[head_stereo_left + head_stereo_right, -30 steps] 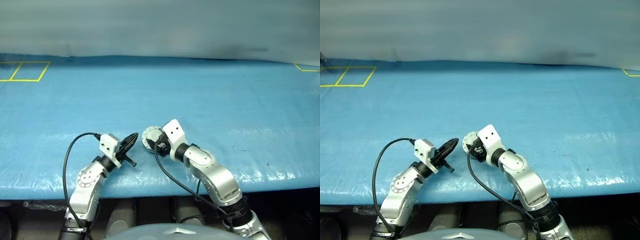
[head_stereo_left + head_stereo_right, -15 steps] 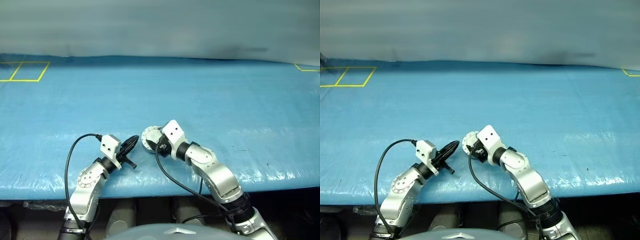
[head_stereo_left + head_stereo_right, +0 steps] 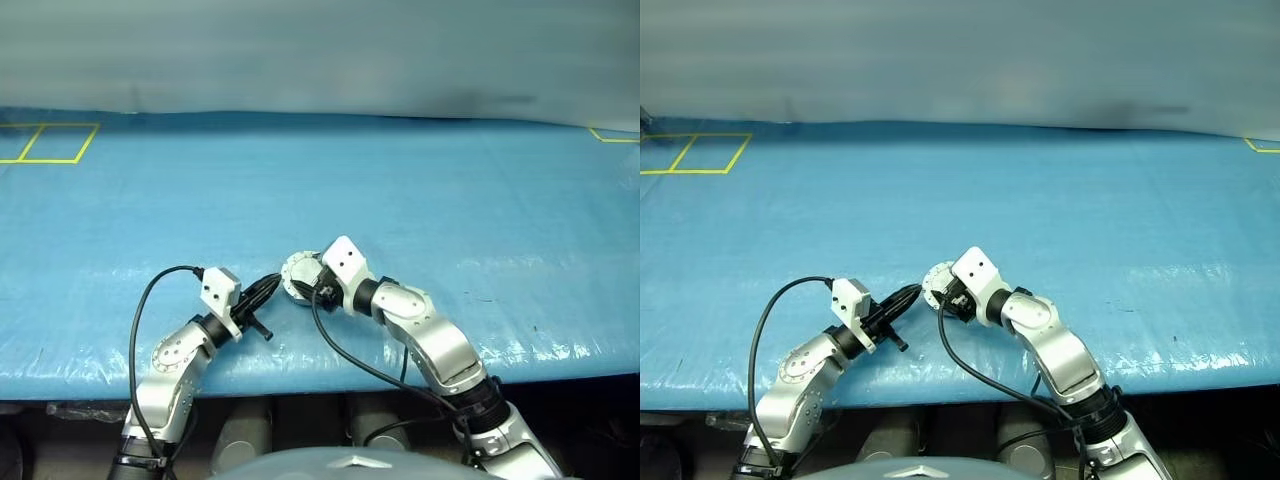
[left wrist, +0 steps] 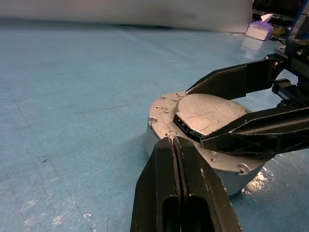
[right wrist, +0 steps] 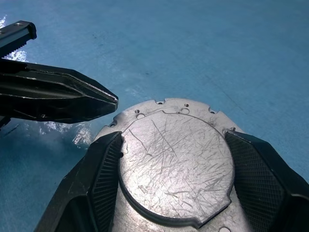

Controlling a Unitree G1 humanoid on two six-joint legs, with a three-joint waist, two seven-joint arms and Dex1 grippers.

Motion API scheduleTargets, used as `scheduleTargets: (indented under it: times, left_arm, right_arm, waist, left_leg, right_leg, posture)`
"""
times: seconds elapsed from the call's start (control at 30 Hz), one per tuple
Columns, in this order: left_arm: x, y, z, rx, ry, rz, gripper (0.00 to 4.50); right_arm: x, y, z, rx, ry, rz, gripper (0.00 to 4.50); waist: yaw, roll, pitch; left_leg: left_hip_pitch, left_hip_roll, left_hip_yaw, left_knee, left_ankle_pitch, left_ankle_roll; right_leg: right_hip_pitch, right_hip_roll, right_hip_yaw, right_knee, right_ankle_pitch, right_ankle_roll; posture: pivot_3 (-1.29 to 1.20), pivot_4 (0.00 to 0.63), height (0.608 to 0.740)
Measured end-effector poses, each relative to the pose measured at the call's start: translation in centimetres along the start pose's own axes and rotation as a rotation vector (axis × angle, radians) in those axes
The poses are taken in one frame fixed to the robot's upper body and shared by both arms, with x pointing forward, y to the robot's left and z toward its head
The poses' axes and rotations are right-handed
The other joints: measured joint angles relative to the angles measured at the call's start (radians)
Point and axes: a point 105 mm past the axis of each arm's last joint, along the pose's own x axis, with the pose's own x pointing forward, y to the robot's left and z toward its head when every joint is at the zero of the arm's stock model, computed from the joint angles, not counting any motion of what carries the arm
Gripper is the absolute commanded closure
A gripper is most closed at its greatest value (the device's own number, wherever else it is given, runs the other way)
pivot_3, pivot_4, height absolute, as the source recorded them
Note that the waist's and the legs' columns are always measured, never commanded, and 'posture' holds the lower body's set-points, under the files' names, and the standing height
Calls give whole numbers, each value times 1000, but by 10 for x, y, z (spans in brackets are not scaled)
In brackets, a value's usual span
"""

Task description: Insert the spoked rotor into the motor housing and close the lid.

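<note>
Right wrist view looks down on the motor housing [image 5: 176, 164], a round silver-grey case whose flat, scratched top face has small holes along its rim. The right claw [image 5: 176, 193] has its two black fingers [image 5: 104, 169] set wide, one on each side of the raised round part of that top, and they appear to press against its edges. The closed tip of the left claw [image 5: 72, 99] reaches in beside the housing's rim, close to it; whether it touches cannot be told from here.

In the left wrist view the left claw [image 4: 175, 145] has its two fingers pressed flat together with nothing between them, and their tip lies at the near rim of the housing [image 4: 159, 133]. The right claw's black fingers [image 4: 241, 79] cross over the housing top from the right. The housing sits on the blue surface [image 4: 72, 96], with its silver side wall visible down to the sheet.

From the left eye view, the housing [image 3: 296, 272] is near the front edge of the blue surface [image 3: 400, 190], a little left of the middle, between the two claws. The left claw [image 3: 268, 288] points right toward it and the right claw [image 3: 310, 280] points left over it. Yellow tape squares [image 3: 50, 142] mark the far left corner of the surface, well apart from the housing.
</note>
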Motion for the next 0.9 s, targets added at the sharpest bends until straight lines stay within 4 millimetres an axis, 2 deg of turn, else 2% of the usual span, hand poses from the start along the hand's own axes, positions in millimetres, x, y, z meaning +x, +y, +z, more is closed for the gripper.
scheduleTargets:
  times: [0.17, 0.37, 0.9]
  left_arm:
    - [-1, 0, -3, -10, 20, -9, 4500]
    - [-1, -1, -1, -5, 16, -12, 4500]
    - [-5, -5, -4, -18, 38, -23, 4500]
  right_arm:
    - [0, 0, 3, -16, 9, 33, 1460]
    - [2, -1, 5, 44, 10, 37, 1460]
    - [-3, -8, 10, -7, 49, 25, 1460]
  waist:
    - [1, 0, 0]
    - [1, 0, 0]
    - [1, 0, 1]
  left_leg:
    - [0, 0, 0, 0, 0, 0]
    - [0, 0, 0, 0, 0, 0]
    - [-1, 0, 0, -1, 0, 0]
  right_leg:
    - [0, 0, 0, 0, 0, 0]
    - [0, 0, 0, 0, 0, 0]
    - [-1, 0, 0, 0, 0, 0]
  posture:
    - [0, 150, 740]
    - [0, 150, 740]
    - [0, 150, 740]
